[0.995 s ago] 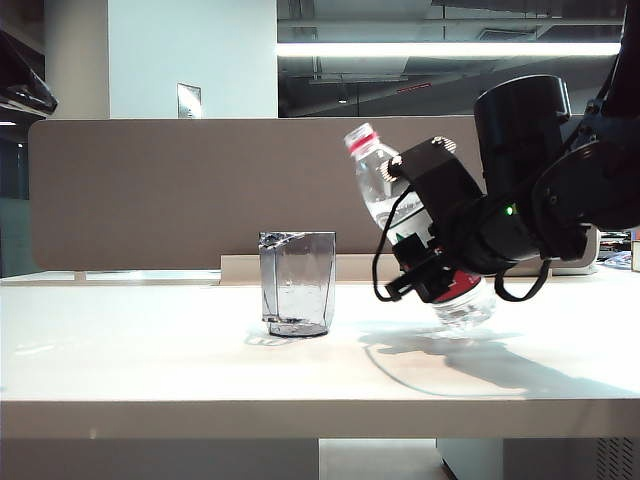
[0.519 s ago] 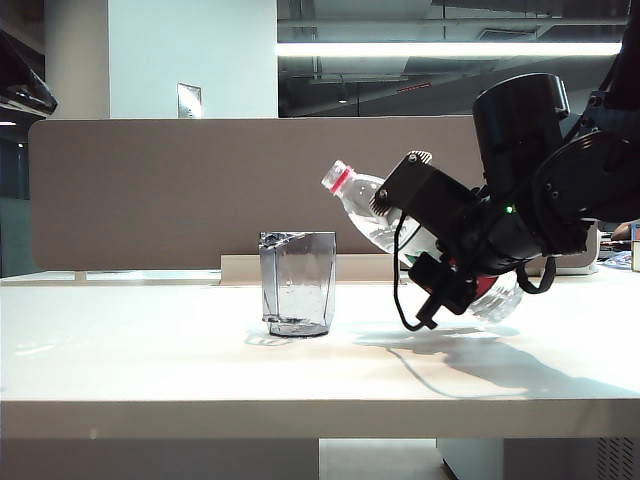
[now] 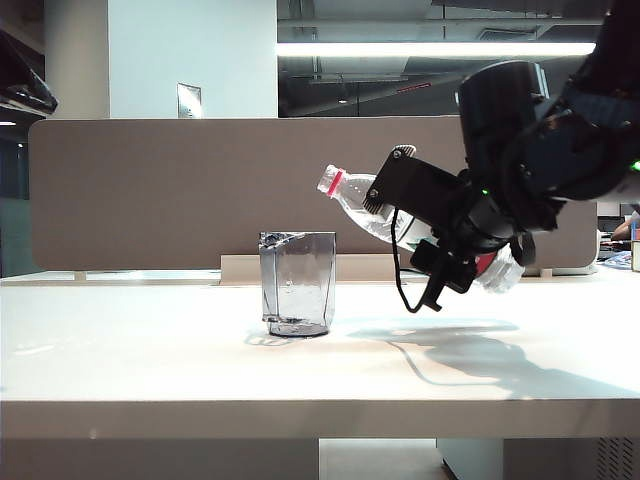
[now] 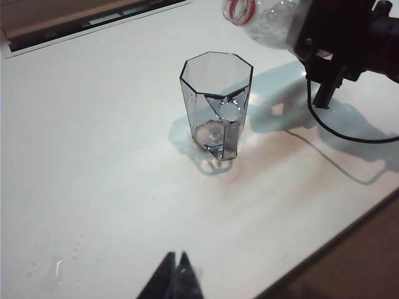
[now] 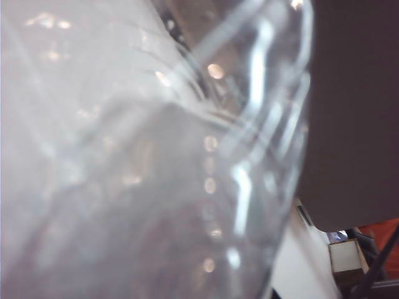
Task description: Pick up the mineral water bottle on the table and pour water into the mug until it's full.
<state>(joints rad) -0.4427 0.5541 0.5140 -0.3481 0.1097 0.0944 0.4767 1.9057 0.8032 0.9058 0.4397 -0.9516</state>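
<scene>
A: Entry. My right pincer (image 3: 440, 245) is clenched round the mineral water bottle (image 3: 365, 205), held in the air above the desk (image 3: 150, 370) towards its right end. The bottle is tilted steeply, its red-ringed open mouth pointing at the mug (image 3: 297, 283) but apart from the rim, up and to the side.

B: And your other arm?

A: My left pincer (image 4: 176, 277) is held high at the left end of the desk, its tips together, nothing in it.

B: Risks from here?

A: As I judge it, the mouth is not yet over the mug. More tilt before it gets there would send water onto the desk. A fast pour could splash out of the mug, or a nudge from the neck could tip it.

B: Count?

A: One bottle, one mug, two pincers. The mug looks almost empty, a little at its base at most.
</scene>
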